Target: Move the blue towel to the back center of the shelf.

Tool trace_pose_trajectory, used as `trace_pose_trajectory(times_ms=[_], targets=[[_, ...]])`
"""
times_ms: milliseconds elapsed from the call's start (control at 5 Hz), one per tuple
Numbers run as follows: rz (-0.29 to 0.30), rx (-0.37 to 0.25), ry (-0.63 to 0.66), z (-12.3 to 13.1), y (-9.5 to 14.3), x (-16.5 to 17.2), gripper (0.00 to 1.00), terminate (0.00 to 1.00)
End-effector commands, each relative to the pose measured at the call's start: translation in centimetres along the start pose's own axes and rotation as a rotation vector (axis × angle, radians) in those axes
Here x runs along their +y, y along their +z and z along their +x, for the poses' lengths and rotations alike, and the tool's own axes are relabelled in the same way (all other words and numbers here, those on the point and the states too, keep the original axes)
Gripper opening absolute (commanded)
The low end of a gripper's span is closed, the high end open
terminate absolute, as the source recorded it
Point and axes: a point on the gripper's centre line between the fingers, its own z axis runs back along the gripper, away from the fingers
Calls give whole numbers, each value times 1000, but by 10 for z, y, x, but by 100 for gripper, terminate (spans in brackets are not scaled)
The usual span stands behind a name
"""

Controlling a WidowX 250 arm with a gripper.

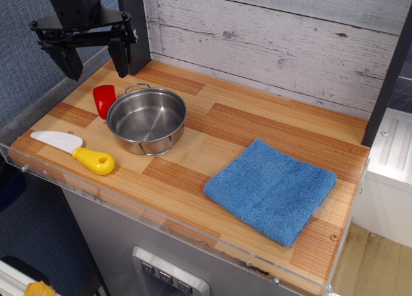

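Note:
The blue towel [271,190] lies folded and flat at the front right of the shelf [257,119], near its right edge. My gripper [94,59] hangs in the air above the shelf's back left corner, far from the towel. Its two black fingers are spread wide apart and hold nothing.
A steel pot [147,120] with two handles stands at the left middle. A red cup-like object [104,100] sits just left of the pot. A toy knife with a yellow handle [93,159] lies at the front left. A black post [133,27] stands at the back left by the plank wall.

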Motion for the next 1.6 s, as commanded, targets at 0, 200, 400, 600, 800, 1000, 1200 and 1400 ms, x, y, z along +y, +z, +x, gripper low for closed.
trace_pose_trajectory(times_ms=[0, 200, 400, 600, 800, 1000, 1200, 1400], targets=[[0, 0, 0, 0, 0, 0, 100, 0], [-10, 7, -55, -17, 0, -16, 100, 0], [-26, 18, -124, -38, 1, -37, 100, 0], [-56, 27, -173, -56, 7, -55, 100, 0], [-81, 21, -247, -75, 9, -76, 100, 0], [-87, 15, -343, -92, 9, -98, 100, 0], [-108, 14, -449, -110, 7, -126, 100, 0], [-101, 16, -507, -121, -2, -145, 100, 0]])
